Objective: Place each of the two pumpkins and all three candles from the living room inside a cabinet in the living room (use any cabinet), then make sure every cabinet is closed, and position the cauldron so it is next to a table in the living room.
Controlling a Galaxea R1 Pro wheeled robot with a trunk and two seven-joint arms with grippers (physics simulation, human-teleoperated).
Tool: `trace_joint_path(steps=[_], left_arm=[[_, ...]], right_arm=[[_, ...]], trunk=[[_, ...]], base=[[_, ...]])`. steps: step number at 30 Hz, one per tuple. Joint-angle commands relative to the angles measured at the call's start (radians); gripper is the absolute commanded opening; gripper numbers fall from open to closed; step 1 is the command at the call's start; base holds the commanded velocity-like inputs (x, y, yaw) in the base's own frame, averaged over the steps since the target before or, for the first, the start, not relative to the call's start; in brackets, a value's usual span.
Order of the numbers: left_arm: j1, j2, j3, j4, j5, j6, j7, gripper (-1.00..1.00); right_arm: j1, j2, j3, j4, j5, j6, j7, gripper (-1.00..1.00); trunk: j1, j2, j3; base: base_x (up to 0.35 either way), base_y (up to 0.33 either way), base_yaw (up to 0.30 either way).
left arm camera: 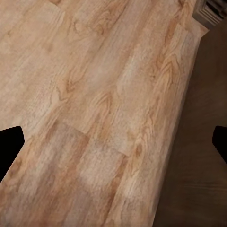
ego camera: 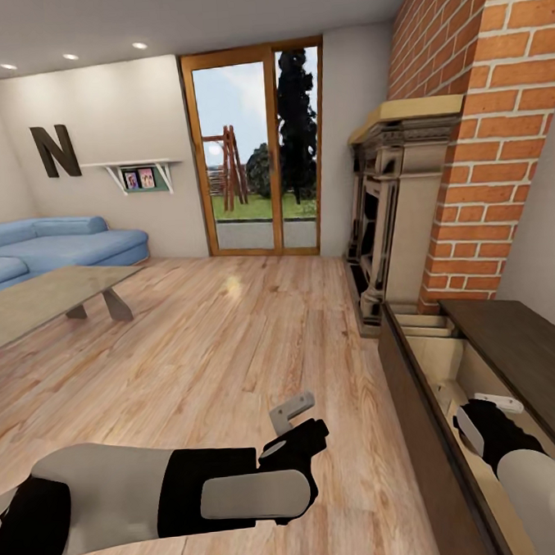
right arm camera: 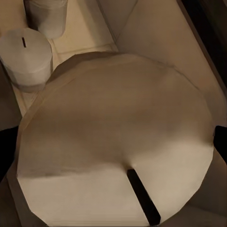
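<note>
Right hand (ego camera: 483,417) is lowered into the open drawer of the cabinet (ego camera: 418,433), beside the brick fireplace. The right wrist view shows a candle (right arm camera: 118,151) between its fingers, wick up, close to the lens; whether the fingers press it cannot be told. Two more candles (right arm camera: 26,56) stand further along the tan compartment. Left hand (ego camera: 299,428) hangs over the wood floor (ego camera: 232,338), fingers spread wide, holding nothing. The coffee table (ego camera: 41,300) stands well apart, by the blue sofa (ego camera: 54,246).
</note>
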Motion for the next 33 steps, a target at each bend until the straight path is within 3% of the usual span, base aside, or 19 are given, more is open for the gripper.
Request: trace_joint_path(steps=[1, 33], left_arm=[[-0.001, 0.0, -0.002, -0.001, 0.003, -0.004, 0.0, 1.0], [-0.001, 0.005, -0.001, 0.005, 0.003, -0.005, -0.001, 1.0]], right_arm=[[-0.001, 0.0, -0.003, -0.002, 0.004, 0.006, 0.0, -1.0], [-0.001, 0.002, -0.001, 0.0, 0.005, 0.006, -0.002, -1.0]], trunk=[[0.0, 0.0, -0.001], [0.0, 0.0, -0.001]], base=[[0.0, 0.0, 0.0], [0.0, -0.057, 0.0]])
